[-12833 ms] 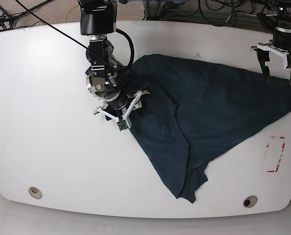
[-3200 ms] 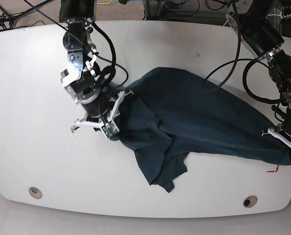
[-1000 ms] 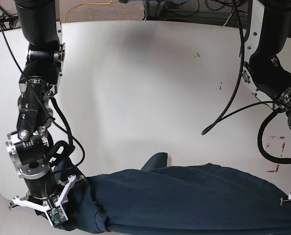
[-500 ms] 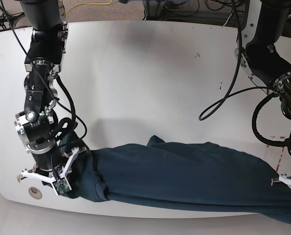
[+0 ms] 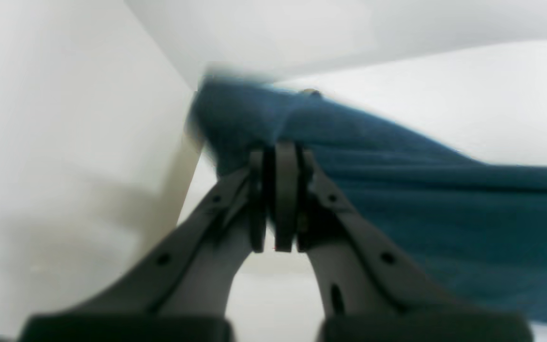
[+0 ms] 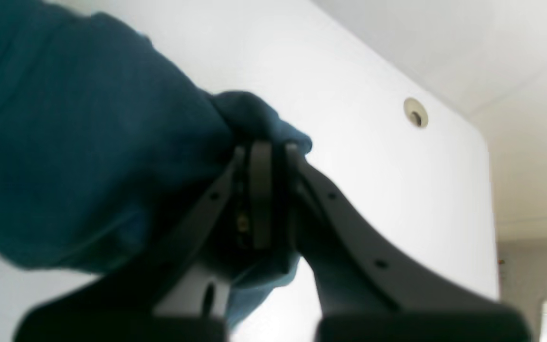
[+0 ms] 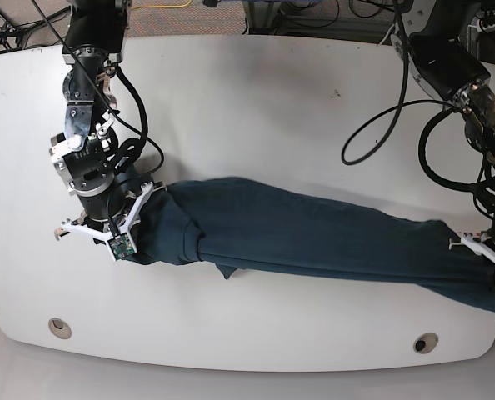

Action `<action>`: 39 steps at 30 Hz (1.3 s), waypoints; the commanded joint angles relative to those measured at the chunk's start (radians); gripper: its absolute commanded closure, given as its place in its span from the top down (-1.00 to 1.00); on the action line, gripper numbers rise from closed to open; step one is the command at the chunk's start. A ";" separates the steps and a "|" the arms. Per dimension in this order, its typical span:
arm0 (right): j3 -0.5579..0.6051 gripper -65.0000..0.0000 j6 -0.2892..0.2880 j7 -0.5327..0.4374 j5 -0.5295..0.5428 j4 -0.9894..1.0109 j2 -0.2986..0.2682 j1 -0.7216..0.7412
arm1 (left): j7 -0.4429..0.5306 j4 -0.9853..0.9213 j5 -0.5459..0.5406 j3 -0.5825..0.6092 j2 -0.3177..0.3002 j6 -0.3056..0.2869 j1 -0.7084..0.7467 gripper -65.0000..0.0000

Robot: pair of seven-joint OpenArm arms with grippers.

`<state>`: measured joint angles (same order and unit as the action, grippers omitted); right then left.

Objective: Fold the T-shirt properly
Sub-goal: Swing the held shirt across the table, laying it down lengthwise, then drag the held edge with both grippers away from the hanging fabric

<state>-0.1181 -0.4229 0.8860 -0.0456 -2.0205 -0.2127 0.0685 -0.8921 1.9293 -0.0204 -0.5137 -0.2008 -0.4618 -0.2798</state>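
Observation:
The dark navy-teal T-shirt (image 7: 314, 237) is stretched into a long bunched band across the white table (image 7: 256, 100), from lower left to lower right. My right gripper (image 7: 124, 237) is shut on its left end; in the right wrist view the jaws (image 6: 261, 156) pinch a wad of the T-shirt (image 6: 79, 156). My left gripper (image 7: 491, 265) is shut on its right end; in the left wrist view the gripper (image 5: 280, 156) clamps a fold of the T-shirt (image 5: 420, 199) close to the table's edge.
The table has a round hole near its front left corner (image 7: 59, 327) and one at the front right (image 7: 425, 343). The left-end hole also shows in the right wrist view (image 6: 415, 113). Black cables (image 7: 381, 125) hang from the arm on the right.
Both arms have lifted the T-shirt and stretched it between them. It now hangs over the table as a slanted band. Both grippers stay shut.

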 commanded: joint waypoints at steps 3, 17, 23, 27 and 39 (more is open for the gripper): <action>-0.041 -0.99 0.002 -0.012 -0.027 -0.022 0.022 -0.057 | 0.015 0.021 0.019 -0.023 -0.014 0.007 0.051 -1.00; -0.153 -0.98 -0.048 0.002 -0.021 -0.071 0.107 -0.257 | 0.008 0.027 0.005 -0.077 -0.003 -0.007 0.294 -0.99; -0.142 -0.98 -0.028 0.001 -0.017 -0.070 0.130 -0.321 | 0.008 0.022 0.010 -0.086 -0.006 -0.013 0.367 -0.98; -0.133 -0.98 -0.028 -0.004 -0.016 -0.064 0.141 -0.339 | 0.002 0.020 0.009 -0.080 -0.002 -0.042 0.411 -0.98; -0.127 -0.99 -0.031 -0.012 -0.011 -0.059 0.159 -0.369 | -0.007 0.014 0.006 -0.108 0.005 -0.153 0.483 -0.99</action>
<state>-0.2310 -0.4683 0.8925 -0.0471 -2.0598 -0.0517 -0.2977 -0.9230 1.9289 -0.0238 -0.6056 -0.1780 -0.6167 0.2054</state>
